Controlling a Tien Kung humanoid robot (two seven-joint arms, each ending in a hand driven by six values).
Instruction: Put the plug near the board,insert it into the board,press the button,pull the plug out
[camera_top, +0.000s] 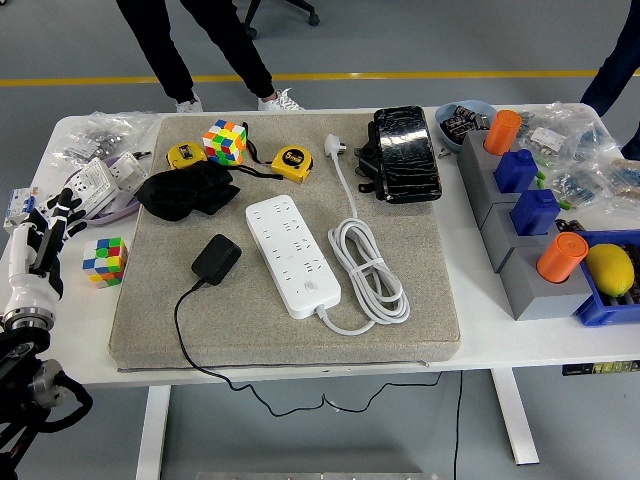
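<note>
left hand open at the table's left edge, plug lying free on the mat

the robot's white left hand with black fingertips (40, 245) is over the left edge of the white table (80, 330), fingers spread and holding nothing; the black block-shaped plug adapter (216, 257) lies on the grey felt mat (400, 320), its thin black cable (190, 340) running off the near edge; the white rectangular power strip (292, 255) lies just beside it to the right, not touching, with its white coiled cord (368, 272) on its other side; a small coloured puzzle cube (105, 260) stands between hand and mat.
</note>
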